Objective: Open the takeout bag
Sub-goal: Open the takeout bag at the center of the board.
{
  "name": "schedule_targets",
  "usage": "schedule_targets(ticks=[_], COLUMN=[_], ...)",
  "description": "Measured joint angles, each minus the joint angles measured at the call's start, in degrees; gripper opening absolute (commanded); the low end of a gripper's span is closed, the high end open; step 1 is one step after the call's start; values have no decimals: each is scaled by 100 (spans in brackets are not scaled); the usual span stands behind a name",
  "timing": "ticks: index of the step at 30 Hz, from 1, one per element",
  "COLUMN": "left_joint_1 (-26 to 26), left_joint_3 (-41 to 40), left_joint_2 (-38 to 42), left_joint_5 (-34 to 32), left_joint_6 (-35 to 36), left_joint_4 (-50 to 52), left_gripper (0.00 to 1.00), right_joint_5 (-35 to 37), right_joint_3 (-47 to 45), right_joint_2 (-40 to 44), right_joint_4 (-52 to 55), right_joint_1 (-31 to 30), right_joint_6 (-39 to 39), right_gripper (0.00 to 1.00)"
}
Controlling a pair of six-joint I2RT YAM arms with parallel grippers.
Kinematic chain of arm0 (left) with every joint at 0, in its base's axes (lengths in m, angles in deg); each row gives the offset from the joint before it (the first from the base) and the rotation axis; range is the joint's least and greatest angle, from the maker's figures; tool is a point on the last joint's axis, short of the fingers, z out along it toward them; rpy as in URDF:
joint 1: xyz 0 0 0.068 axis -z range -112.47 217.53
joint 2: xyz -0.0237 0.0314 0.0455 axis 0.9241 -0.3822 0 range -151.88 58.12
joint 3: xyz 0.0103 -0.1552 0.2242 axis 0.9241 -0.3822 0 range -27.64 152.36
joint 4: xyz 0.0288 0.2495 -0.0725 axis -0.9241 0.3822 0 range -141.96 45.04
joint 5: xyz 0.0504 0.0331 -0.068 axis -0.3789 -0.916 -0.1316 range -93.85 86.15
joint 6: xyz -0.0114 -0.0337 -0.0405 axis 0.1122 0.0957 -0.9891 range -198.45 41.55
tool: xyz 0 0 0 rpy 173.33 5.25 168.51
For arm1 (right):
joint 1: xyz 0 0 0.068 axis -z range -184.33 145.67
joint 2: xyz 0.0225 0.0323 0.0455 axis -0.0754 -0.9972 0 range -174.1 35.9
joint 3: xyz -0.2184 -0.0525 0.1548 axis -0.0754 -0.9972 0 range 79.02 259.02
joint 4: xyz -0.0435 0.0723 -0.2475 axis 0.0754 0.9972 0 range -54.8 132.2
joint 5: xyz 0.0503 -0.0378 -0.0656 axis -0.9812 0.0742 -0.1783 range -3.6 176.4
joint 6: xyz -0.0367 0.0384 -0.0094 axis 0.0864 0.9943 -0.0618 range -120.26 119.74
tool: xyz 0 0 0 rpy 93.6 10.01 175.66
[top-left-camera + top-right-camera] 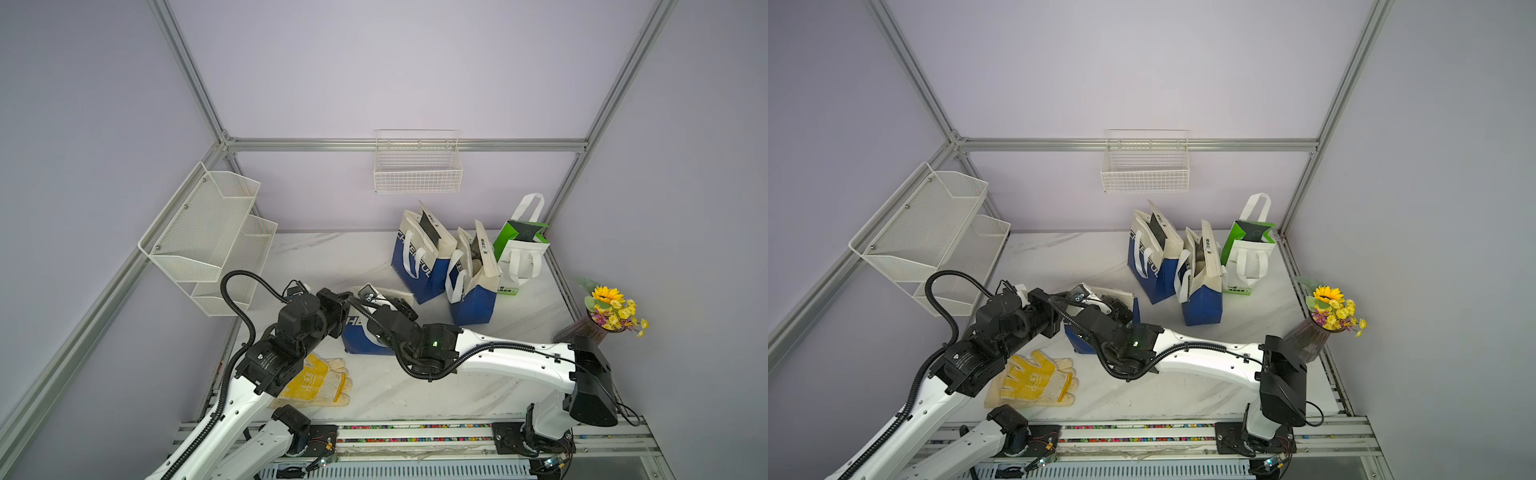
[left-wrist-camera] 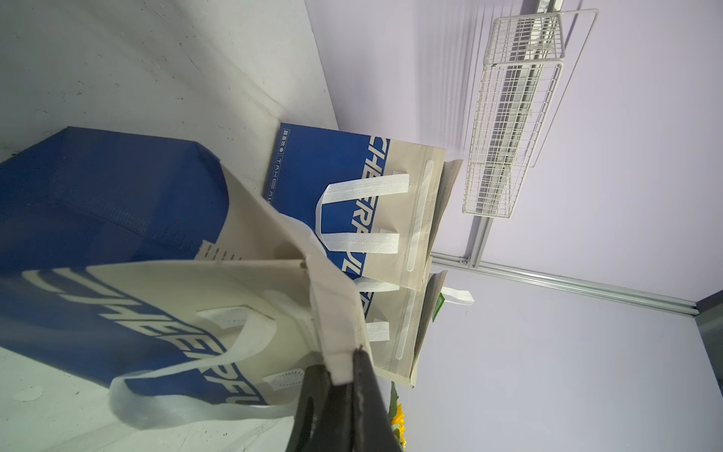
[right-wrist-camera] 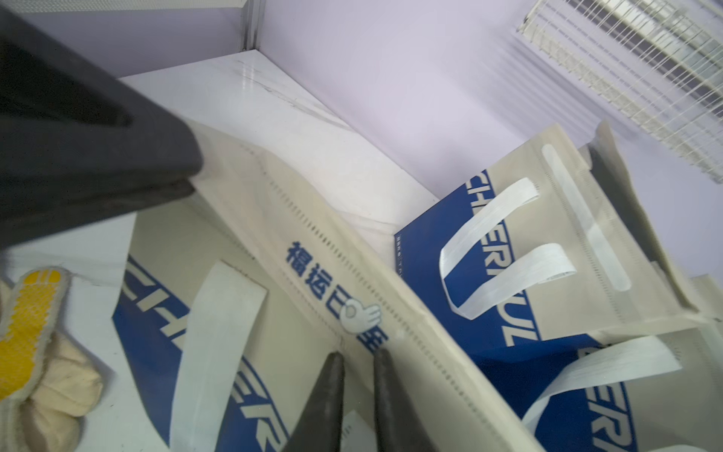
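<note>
The takeout bag (image 1: 358, 337) is blue below and cream above, with white handles, and stands mid-table between my two arms. In both top views the arms hide most of its top. My left gripper (image 2: 344, 371) is shut on one end of the cream top flap (image 2: 332, 313). In the right wrist view the left gripper's black fingers (image 3: 117, 172) clamp that end of the flap. My right gripper (image 3: 358, 354) is in front of the same flap farther along, its jaws slightly open and closing, with nothing held yet. From above, the left gripper (image 1: 348, 301) and right gripper (image 1: 398, 303) meet over the bag (image 1: 1076, 341).
Two more blue and cream bags (image 1: 419, 257) (image 1: 473, 291) and a green and white bag (image 1: 519, 249) stand at the back right. Yellow gloves (image 1: 320, 378) lie front left. A flower vase (image 1: 590, 328) stands at the right edge. A mesh shelf (image 1: 216, 237) and a wire basket (image 1: 417, 166) hang on the walls.
</note>
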Motion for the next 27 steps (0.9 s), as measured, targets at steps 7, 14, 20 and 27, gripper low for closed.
schedule_targets(ticks=[7, 14, 20, 27], left_joint_1=[0, 0, 376, 535], left_joint_3=[162, 485, 660, 575], left_joint_2=[-170, -577, -822, -566], left_joint_5=[44, 271, 376, 120], left_joint_6=[83, 505, 743, 785], left_joint_4=[42, 55, -42, -199], left_gripper=[0, 61, 56, 59], right_joint_5=[-409, -1720, -2293, -2509], right_joint_3=[0, -125, -155, -328], right_joint_2=[155, 601, 682, 846], right_joint_4=[26, 66, 90, 195], right_joint_1=[168, 713, 874, 896], right_joint_6=[79, 358, 678, 874], right_gripper=[0, 0, 0, 51])
